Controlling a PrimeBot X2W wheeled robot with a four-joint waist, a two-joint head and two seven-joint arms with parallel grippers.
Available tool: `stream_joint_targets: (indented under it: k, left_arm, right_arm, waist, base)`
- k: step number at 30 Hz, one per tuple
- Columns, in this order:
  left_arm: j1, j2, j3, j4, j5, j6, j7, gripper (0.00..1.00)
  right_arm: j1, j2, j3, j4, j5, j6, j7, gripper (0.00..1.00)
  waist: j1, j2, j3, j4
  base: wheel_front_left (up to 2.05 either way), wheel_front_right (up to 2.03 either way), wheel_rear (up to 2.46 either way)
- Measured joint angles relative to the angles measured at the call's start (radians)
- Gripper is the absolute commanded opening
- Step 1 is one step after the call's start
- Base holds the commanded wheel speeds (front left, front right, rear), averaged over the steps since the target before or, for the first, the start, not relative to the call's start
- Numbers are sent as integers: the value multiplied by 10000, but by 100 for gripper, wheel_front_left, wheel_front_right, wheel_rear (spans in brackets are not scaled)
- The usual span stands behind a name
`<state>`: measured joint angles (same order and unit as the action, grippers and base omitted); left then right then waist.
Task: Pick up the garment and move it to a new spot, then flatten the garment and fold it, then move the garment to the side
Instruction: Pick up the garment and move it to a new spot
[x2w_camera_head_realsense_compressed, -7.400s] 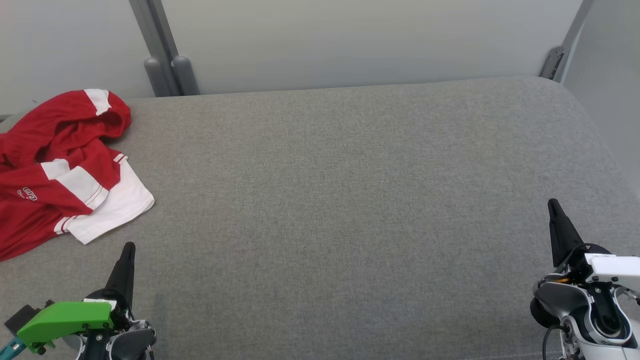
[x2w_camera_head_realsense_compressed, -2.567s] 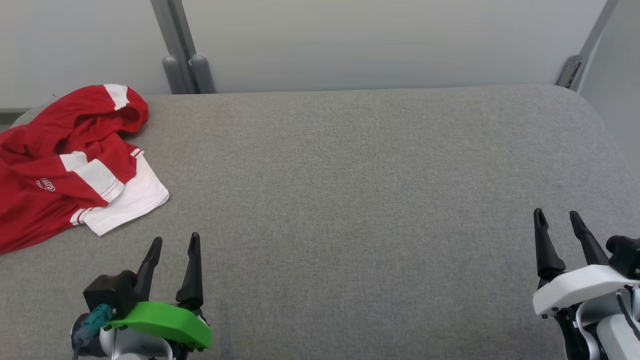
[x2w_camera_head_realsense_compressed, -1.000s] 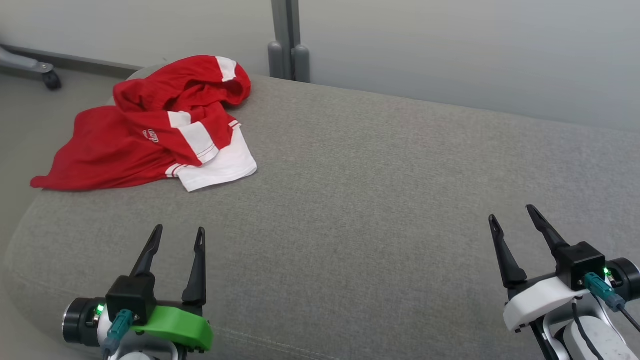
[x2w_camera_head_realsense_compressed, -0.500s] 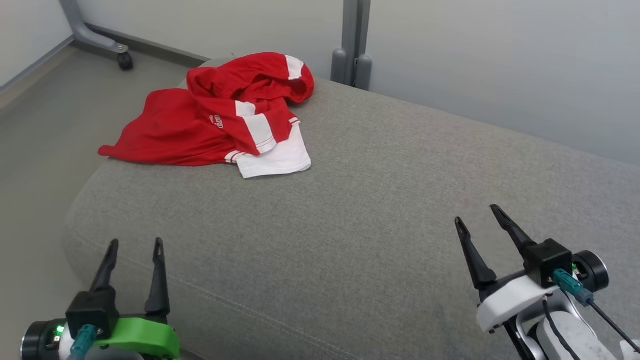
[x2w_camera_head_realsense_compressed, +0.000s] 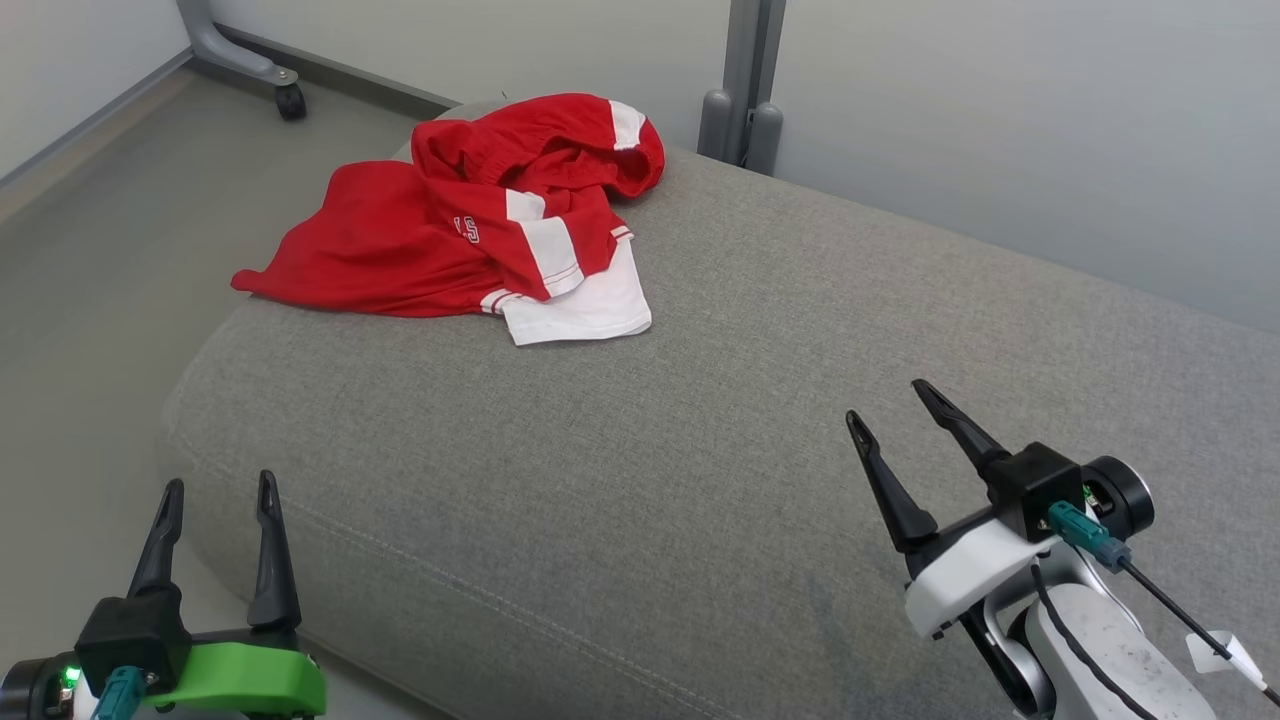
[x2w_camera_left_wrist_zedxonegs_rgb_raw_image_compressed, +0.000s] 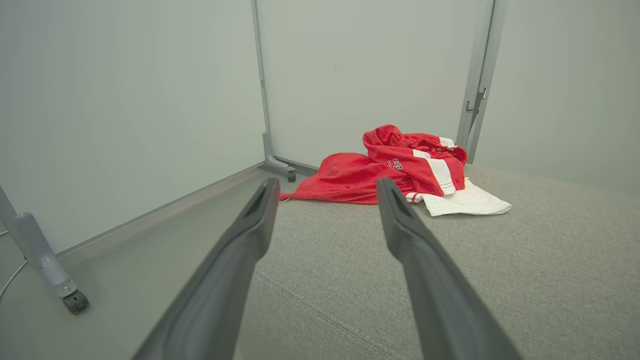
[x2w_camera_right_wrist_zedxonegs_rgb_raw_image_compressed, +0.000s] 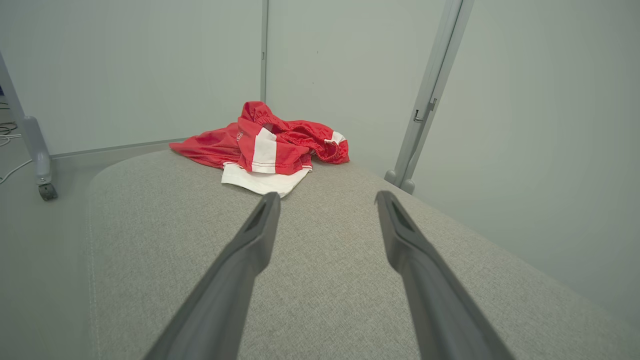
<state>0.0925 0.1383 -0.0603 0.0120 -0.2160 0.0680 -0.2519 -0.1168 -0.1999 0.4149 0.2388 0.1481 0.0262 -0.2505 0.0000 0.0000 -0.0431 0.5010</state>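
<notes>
Both hands are released, fingers spread and holding nothing. The left hand (x2w_camera_head_realsense_compressed: 220, 482) is at the edge of the grey upholstered worktop (x2w_camera_head_realsense_compressed: 700, 450), and the right hand (x2w_camera_head_realsense_compressed: 885, 400) is above it. Well ahead of both, the crumpled red-and-white sports garment (x2w_camera_head_realsense_compressed: 400, 250) lies on the far end.

A grey upholstered cushion (x2w_camera_head_realsense_compressed: 700, 450) stands before pale partition panels (x2w_camera_head_realsense_compressed: 1000, 120).
</notes>
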Motion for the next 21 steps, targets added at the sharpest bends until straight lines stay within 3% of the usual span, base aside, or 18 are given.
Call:
stream_joint_targets:
  k: [9,11,21]
  left_arm:
    - [139,-38,136,-161,-12,-25,0,100]
    - [139,-159,146,-155,-221,-82,0,0]
    - [-411,-426,750,-362,-1889,-606,0,0]
  right_arm:
    - [-96,75,-86,265,0,2,0,100]
    - [-96,73,-144,303,0,-6,0,100]
    - [-51,-12,-437,182,2,-192,0,100]
  waist:
    - [0,0,19,-2]
    - [0,0,26,-5]
    - [0,0,340,44]
  base:
    - [0,0,0]
    - [0,0,0]
    - [0,0,0]
